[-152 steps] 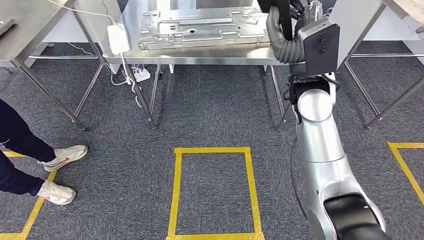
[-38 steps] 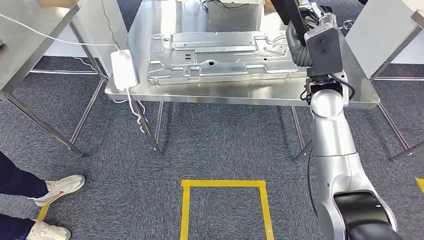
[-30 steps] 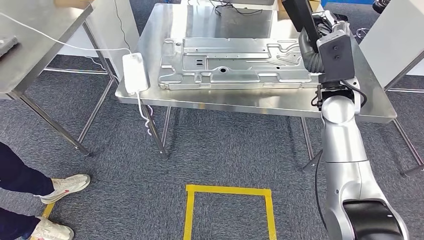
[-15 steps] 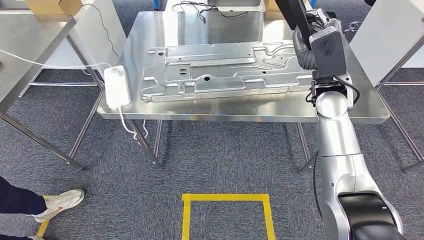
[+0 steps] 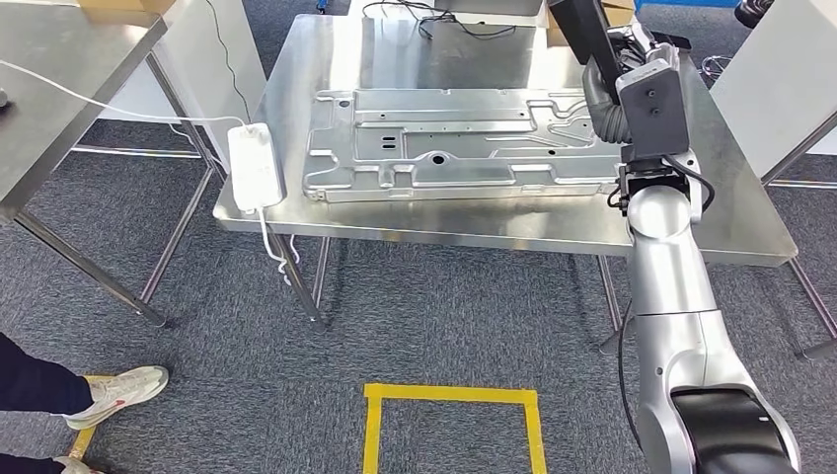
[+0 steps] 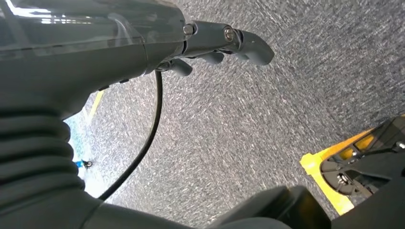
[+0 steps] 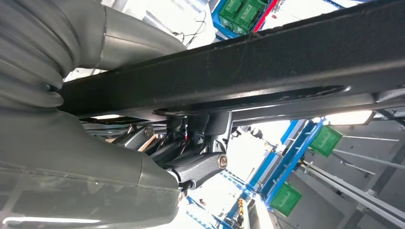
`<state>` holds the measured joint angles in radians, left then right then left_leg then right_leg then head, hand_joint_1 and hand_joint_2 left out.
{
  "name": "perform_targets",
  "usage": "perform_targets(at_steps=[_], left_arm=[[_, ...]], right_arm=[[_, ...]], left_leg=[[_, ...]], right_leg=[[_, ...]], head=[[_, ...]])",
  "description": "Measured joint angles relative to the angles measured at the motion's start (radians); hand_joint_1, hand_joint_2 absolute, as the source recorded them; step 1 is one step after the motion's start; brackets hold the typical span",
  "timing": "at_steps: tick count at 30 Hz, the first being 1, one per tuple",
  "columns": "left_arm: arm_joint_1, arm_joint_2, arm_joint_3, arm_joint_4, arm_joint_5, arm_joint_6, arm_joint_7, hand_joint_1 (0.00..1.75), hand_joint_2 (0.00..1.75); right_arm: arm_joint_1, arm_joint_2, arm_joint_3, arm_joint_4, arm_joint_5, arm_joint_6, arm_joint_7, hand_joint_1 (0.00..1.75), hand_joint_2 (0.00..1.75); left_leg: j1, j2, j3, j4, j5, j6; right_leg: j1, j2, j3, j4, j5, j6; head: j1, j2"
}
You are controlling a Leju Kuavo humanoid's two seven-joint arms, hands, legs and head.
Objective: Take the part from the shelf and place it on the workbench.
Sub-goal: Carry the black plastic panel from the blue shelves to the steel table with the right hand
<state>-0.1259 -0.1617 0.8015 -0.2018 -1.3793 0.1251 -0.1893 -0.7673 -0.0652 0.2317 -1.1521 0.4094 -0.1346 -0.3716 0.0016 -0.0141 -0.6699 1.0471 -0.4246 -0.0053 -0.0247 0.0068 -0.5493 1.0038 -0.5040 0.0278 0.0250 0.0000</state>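
My right hand [image 5: 624, 54] is raised over the far right side of the steel workbench [image 5: 474, 225] and grips a long black part [image 5: 590, 30] that slants up out of the picture. In the right wrist view the black part [image 7: 267, 62] runs across as a dark bar, with the right hand's fingers [image 7: 196, 162] wrapped around it from beneath. My left hand [image 6: 215, 40] hangs over grey carpet, holding nothing, its fingers loosely apart.
A large stamped metal panel [image 5: 454, 148] lies across the workbench, with bare steel in front of it and at its right end. A white power strip [image 5: 255, 168] sits on the left edge. A second table [image 5: 59, 59] stands left. A person's shoe [image 5: 118, 387] is near yellow floor tape [image 5: 449, 395].
The whole view has shifted as I walk: the workbench has come much nearer over five seconds and sways sideways between frames. My right hand keeps hold of the black part throughout.
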Motion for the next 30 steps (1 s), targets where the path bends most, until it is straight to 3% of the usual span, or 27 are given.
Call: perform_targets(at_steps=[4, 14, 19, 21, 23, 25, 26, 27, 28, 30], left_arm=[[0.000, 0.000, 0.000, 0.000, 0.000, 0.000, 0.000, 0.00, 1.75], [0.000, 0.000, 0.000, 0.000, 0.000, 0.000, 0.000, 0.00, 1.75], [0.000, 0.000, 0.000, 0.000, 0.000, 0.000, 0.000, 0.00, 1.75], [0.000, 0.000, -0.001, 0.000, -0.002, 0.000, -0.001, 0.00, 1.75], [-0.001, 0.000, -0.001, 0.000, -0.003, 0.000, -0.002, 0.00, 1.75], [-0.001, 0.000, -0.001, 0.000, -0.004, 0.000, -0.002, 0.00, 1.75], [-0.001, 0.000, -0.001, 0.000, -0.004, 0.000, -0.002, 0.00, 1.75], [-0.001, 0.000, -0.002, 0.000, -0.004, -0.001, -0.002, 0.00, 1.75], [-0.001, -0.001, -0.002, 0.000, -0.004, -0.002, -0.002, 0.00, 1.75], [-0.001, -0.001, -0.002, 0.000, -0.004, -0.003, -0.002, 0.00, 1.75]], right_arm=[[0.007, 0.000, 0.000, 0.000, 0.000, -0.001, 0.000, 1.75, 1.75], [0.019, -0.001, 0.000, 0.000, 0.004, -0.001, -0.001, 1.75, 1.75], [0.022, -0.002, -0.001, 0.000, 0.004, -0.001, -0.002, 1.75, 1.75], [0.023, -0.002, -0.002, -0.002, 0.005, -0.001, -0.002, 1.75, 1.75], [0.022, -0.004, -0.004, -0.003, 0.006, -0.002, -0.003, 1.75, 1.75], [0.025, -0.008, -0.006, -0.003, 0.006, -0.002, -0.003, 1.75, 1.75], [0.029, -0.010, -0.007, -0.003, 0.006, -0.002, -0.003, 1.75, 1.75], [0.033, -0.011, -0.008, -0.003, 0.006, -0.002, -0.003, 1.75, 1.75], [0.035, -0.011, -0.008, -0.003, 0.006, -0.002, -0.003, 1.75, 1.75], [0.036, -0.012, -0.009, -0.003, 0.006, -0.002, -0.003, 1.75, 1.75]], left_leg=[[0.000, 0.001, 0.001, 0.001, 0.000, 0.001], [-0.002, 0.002, 0.003, 0.001, 0.000, 0.002], [-0.008, 0.002, 0.003, 0.002, -0.005, 0.011], [-0.002, 0.003, 0.012, -0.009, -0.004, 0.018], [0.005, 0.005, 0.022, -0.019, -0.003, 0.024], [0.007, 0.006, 0.024, -0.020, -0.005, 0.026], [0.008, 0.006, 0.025, -0.019, -0.006, 0.026], [0.010, 0.006, 0.026, -0.018, -0.008, 0.023], [0.014, 0.005, 0.028, -0.017, -0.011, 0.019], [0.021, 0.004, 0.032, -0.009, -0.020, 0.005]], right_leg=[[0.000, 0.000, 0.000, -0.001, 0.001, 0.010], [0.002, 0.000, 0.000, 0.001, 0.001, 0.012], [-0.003, 0.000, 0.002, -0.002, -0.002, 0.020], [-0.004, 0.000, 0.001, 0.005, -0.011, 0.024], [-0.004, 0.000, -0.031, 0.073, -0.048, 0.026], [-0.004, 0.000, -0.106, 0.210, -0.102, 0.028], [-0.005, 0.000, -0.140, 0.262, -0.113, 0.029], [-0.006, 0.000, -0.160, 0.284, -0.105, 0.030], [-0.008, 0.000, -0.159, 0.262, -0.076, 0.032], [-0.016, -0.002, -0.112, 0.138, 0.002, 0.041]], head=[[0.001, 0.000], [-0.003, 0.000], [-0.005, 0.000], [-0.005, 0.000], [0.001, 0.000], [0.011, 0.000], [0.015, 0.000], [0.018, 0.000], [0.021, 0.000], [0.026, 0.000]])
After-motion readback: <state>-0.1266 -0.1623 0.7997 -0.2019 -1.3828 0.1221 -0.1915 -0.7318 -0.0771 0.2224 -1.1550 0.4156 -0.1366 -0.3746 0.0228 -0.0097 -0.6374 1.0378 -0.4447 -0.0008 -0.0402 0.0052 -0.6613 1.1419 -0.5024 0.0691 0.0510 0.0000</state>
